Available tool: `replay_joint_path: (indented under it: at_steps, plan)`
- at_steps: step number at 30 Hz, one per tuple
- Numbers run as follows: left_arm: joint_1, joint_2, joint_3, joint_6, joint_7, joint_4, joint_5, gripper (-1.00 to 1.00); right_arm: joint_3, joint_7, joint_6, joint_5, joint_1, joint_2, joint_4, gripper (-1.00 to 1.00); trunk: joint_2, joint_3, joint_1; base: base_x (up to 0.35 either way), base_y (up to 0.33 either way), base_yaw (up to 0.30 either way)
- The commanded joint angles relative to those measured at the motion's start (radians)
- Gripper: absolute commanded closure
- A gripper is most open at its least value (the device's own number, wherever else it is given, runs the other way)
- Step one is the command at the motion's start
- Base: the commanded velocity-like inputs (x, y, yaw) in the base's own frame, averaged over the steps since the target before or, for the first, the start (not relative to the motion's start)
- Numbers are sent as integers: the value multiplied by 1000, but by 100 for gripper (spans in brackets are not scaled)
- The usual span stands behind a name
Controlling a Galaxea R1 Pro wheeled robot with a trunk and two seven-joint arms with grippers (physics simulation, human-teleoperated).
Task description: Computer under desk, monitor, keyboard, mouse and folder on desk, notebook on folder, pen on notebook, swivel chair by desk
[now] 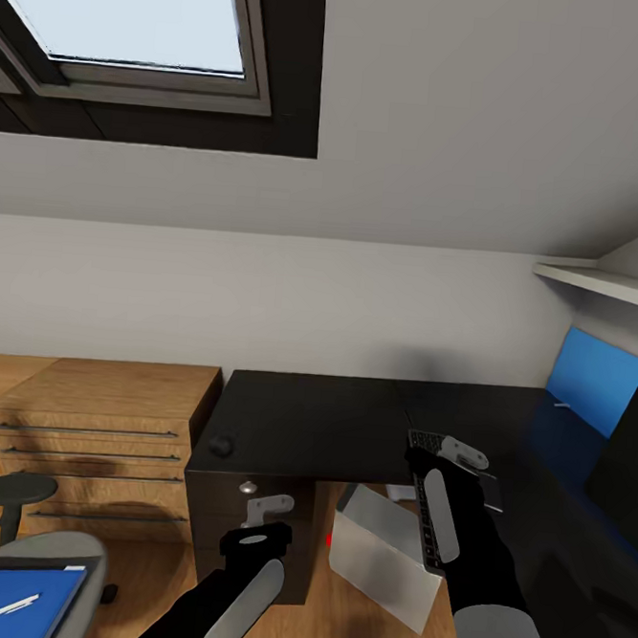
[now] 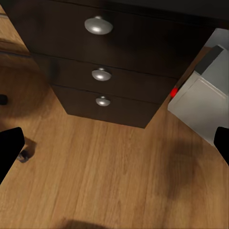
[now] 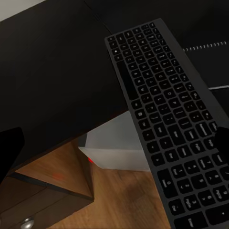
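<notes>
Right hand (image 1: 447, 463) open above keyboard (image 3: 167, 124), which juts over the desk (image 1: 349, 422) front edge, over the computer (image 1: 382, 559). Left hand (image 1: 263, 516) fingers apart, empty, before the desk drawers (image 2: 102, 74).

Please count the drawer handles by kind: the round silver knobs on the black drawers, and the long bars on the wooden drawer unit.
Round knobs: 3
Bar handles: 4
Total: 7
</notes>
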Motion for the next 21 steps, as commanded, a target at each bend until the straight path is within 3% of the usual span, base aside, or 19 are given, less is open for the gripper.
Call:
replay_joint_path:
  at_steps: [1,8,9,11,15,21]
  plan:
    - [-1,0,-2,3,7,-1,5,-100,0,-8,1,-10,-1,1,-1,-100,-8,-5,4,0,0,0]
    - [-1,0,-1,3,7,0,7,-100,0,-7,-1,-11,0,1,-1,-100,-57,-28,31,0,0,0]
    - [-1,-1,1,3,8,1,9,-100,15,-8,7,-54,1,2,-42,-100,-64,-31,35,0,0,0]
    - [-1,-1,1,3,8,1,9,-100,31,-8,10,-76,6,2,-78,-100,-78,-37,42,0,0,0]
    - [-1,-1,3,3,8,0,9,-100,102,-11,16,-137,56,0,-219,-100,-106,-50,58,0,0,0]
    - [-1,-1,3,3,8,0,9,-100,137,-13,16,-162,127,-1,-331,-100,-148,-69,81,0,0,0]
